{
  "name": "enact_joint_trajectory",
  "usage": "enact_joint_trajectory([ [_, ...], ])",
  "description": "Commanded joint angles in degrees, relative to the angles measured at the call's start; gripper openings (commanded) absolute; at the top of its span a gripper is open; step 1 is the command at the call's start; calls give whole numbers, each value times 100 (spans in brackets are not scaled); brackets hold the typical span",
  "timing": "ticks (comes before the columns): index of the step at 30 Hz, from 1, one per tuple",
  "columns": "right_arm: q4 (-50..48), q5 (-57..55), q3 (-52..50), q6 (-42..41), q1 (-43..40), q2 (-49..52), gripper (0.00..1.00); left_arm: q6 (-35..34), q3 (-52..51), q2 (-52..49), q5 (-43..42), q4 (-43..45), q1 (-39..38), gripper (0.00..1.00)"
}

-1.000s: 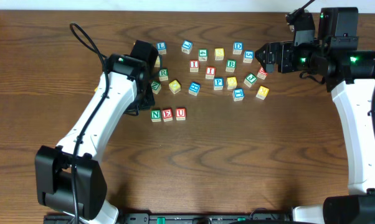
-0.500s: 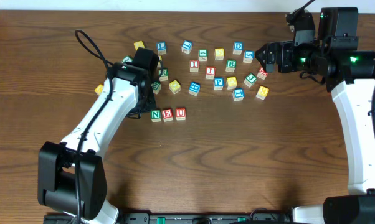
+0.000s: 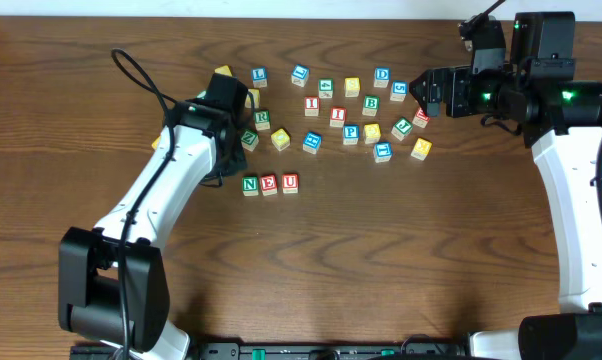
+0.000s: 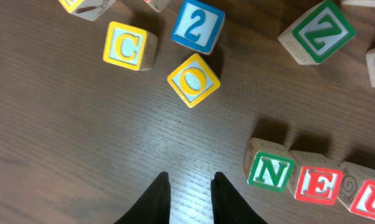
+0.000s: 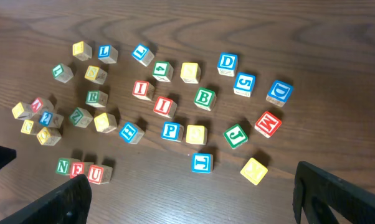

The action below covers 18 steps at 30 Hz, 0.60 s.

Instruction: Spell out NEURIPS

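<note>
NEU row is down; R sits well behind its N end. Left gripper hovers beside N, nearly pinched, empty (it should spread, then square up over R). Right gripper gapes wide, well right of the row.

My three views
Overhead looks straight down on the whole table; left wrist sits close over the N-E-U row, which right wrist sees from farther back.
</note>
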<state>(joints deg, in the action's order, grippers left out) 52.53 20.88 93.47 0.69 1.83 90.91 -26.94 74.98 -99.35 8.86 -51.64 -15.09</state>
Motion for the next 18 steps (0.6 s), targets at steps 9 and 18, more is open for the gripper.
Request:
enact_joint_trajectory([
  [9, 4, 46, -17, 66, -24, 17, 99, 94, -494, -66, -94, 564, 20, 14],
  [18, 4, 46, -17, 68, -24, 17, 99, 247, -750, -101, -330, 955, 20, 10],
])
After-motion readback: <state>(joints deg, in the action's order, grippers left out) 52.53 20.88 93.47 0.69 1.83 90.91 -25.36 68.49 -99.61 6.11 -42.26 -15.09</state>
